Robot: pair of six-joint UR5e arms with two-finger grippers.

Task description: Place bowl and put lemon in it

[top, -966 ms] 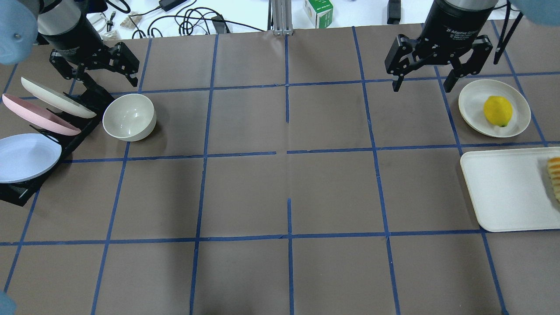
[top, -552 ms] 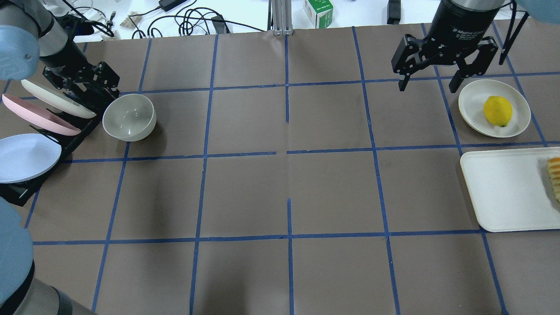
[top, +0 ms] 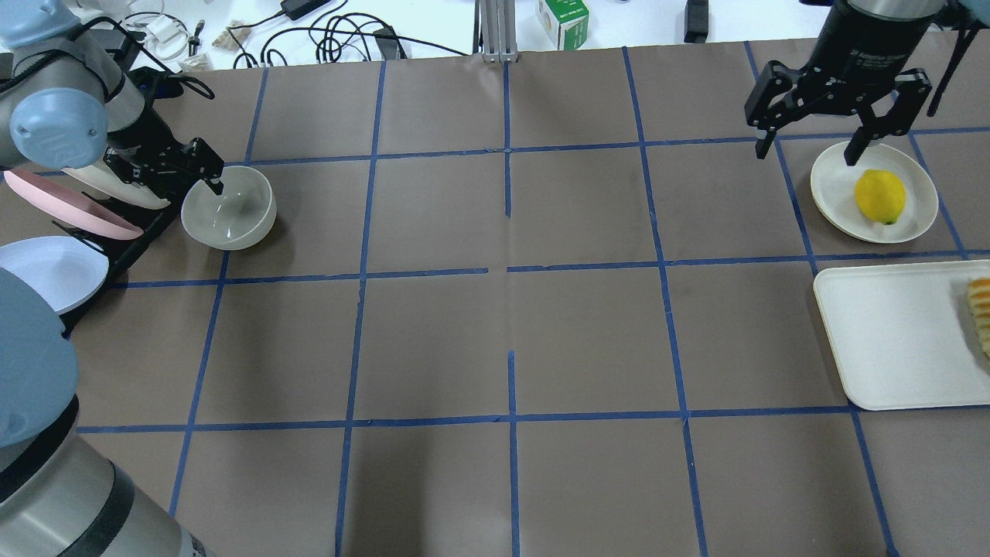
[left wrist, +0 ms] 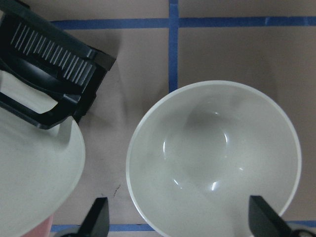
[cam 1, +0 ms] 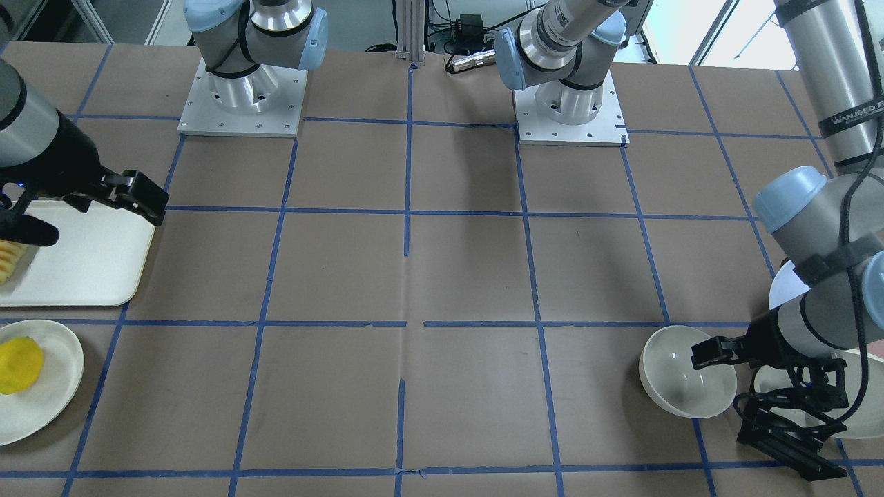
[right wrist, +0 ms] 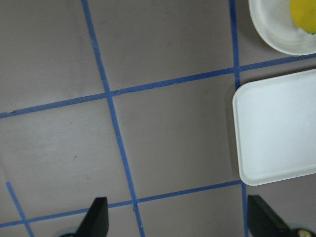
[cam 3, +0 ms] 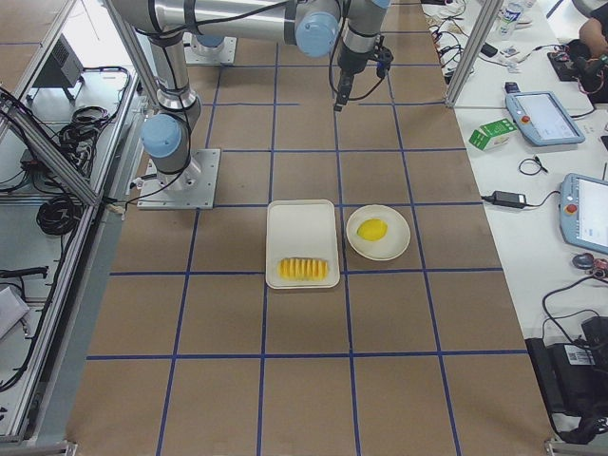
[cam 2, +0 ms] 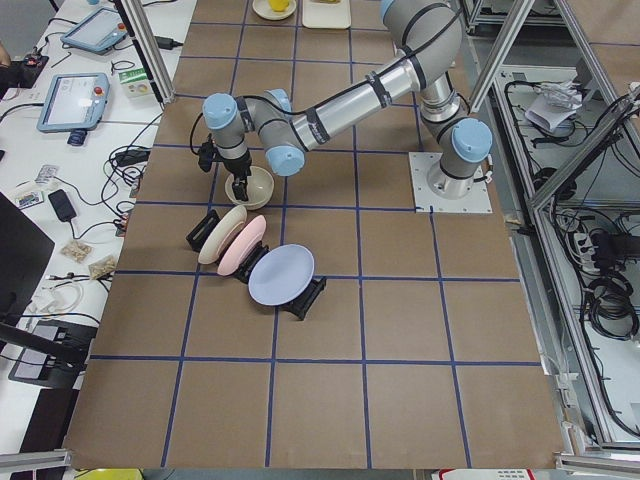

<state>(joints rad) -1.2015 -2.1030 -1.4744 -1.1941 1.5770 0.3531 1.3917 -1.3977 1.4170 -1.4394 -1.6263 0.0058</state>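
- Your bowl [top: 229,209] stands upright on the brown table, and nothing lies in it.
- The left gripper [left wrist: 180,224] hangs over the bowl with its jaws wide apart. In the wrist view one finger is over the inside and the other is outside the rim, on the rack's side. Nothing is held.
- You cannot tell from these views whether either finger touches the bowl.
- Just beside the bowl, with a narrow gap, sits a black rack [top: 128,246]. It holds a pink plate [top: 69,205] and a blue plate [top: 46,271], both tilted. A cream one stands at the end nearest the bowl, partly hidden by the arm.
- The lemon [top: 880,196] is well apart from the bowl, at the table's far end, lying on a flat cream plate [top: 834,186].
- The right gripper [top: 807,153] hangs at that plate's edge, on the side toward the bowl. Its jaws are spread and hold nothing.
- Near the lemon's plate is a white tray [top: 889,340] with sliced food [top: 981,313] in a row at the end farthest from the bowl.
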